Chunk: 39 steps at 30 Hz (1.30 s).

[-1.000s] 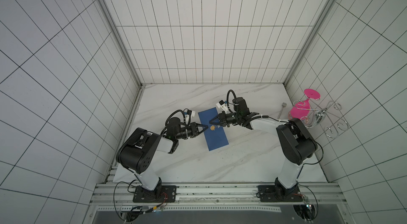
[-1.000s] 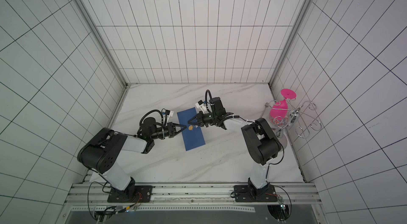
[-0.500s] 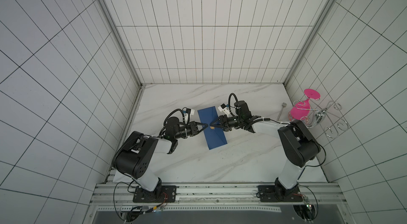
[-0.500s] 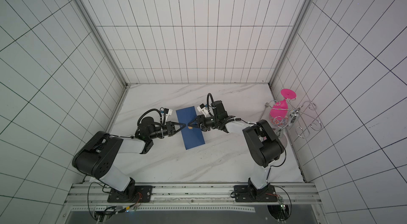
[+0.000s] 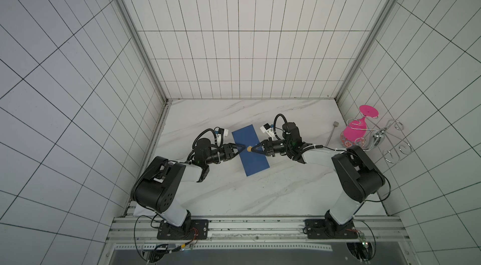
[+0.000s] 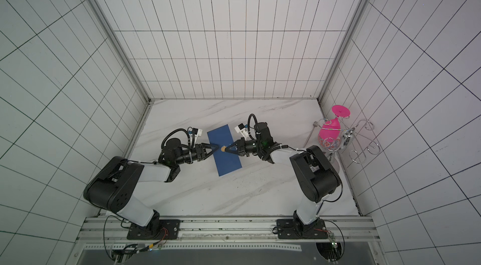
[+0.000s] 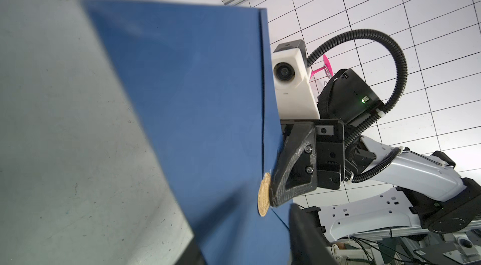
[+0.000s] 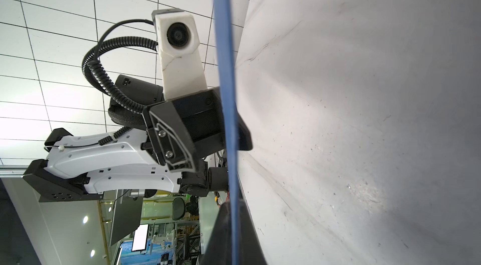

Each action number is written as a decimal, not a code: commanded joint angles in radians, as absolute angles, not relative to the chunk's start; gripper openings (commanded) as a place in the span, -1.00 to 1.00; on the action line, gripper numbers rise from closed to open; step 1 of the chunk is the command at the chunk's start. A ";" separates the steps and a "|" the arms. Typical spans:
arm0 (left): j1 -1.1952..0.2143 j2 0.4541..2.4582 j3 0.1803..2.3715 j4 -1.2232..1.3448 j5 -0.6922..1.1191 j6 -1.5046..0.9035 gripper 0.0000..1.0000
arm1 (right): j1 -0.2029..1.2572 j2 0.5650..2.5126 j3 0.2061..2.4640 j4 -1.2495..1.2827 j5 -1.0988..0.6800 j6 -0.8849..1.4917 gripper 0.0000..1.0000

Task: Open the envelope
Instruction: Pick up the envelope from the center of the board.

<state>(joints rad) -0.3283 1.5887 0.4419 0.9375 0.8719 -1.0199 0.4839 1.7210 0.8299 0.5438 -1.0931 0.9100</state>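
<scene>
One flat, long rectangular dark blue paper envelope (image 5: 256,163), held slantwise at mid-table above the white marble-patterned tabletop (image 5: 260,196), between the two arms.

One small round gold seal (image 5: 249,148) at its centre, shown face-up in both top views. The left wrist view shows the seal (image 7: 264,194) edge-on, its relief too fine to read.

Right gripper (image 5: 253,149): jaws closed, pinching the blue paper at the seal. The right wrist view shows the sheet passing between its fingers (image 8: 216,240).

Left gripper (image 5: 242,149): jaws apart, one on each side of the paper, gripping nothing. This shows plainly in the wrist views only.

Wrist views show a blue paper edge standing clear of the tabletop. The top views do not reveal the lift.

Top views alone add:
- One pink stemmed glass (image 5: 354,133), hung upside down in a chrome wire rack (image 5: 378,137).
- One metal fork (image 5: 331,133) beside it.

One green indicator light (image 7: 364,99) on the right arm, left wrist and top views.
</scene>
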 commanded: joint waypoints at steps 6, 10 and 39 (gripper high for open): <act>-0.290 1.575 0.408 1.065 0.887 -1.108 0.37 | 0.483 1.714 0.778 0.726 -1.170 1.005 -0.90; -0.282 1.649 0.405 1.221 0.913 -1.192 0.28 | 0.497 1.743 0.774 0.835 -1.187 1.078 -0.89; -0.281 1.653 0.386 1.266 0.899 -1.188 -1.00 | 0.484 1.755 0.772 0.683 -1.122 0.984 0.24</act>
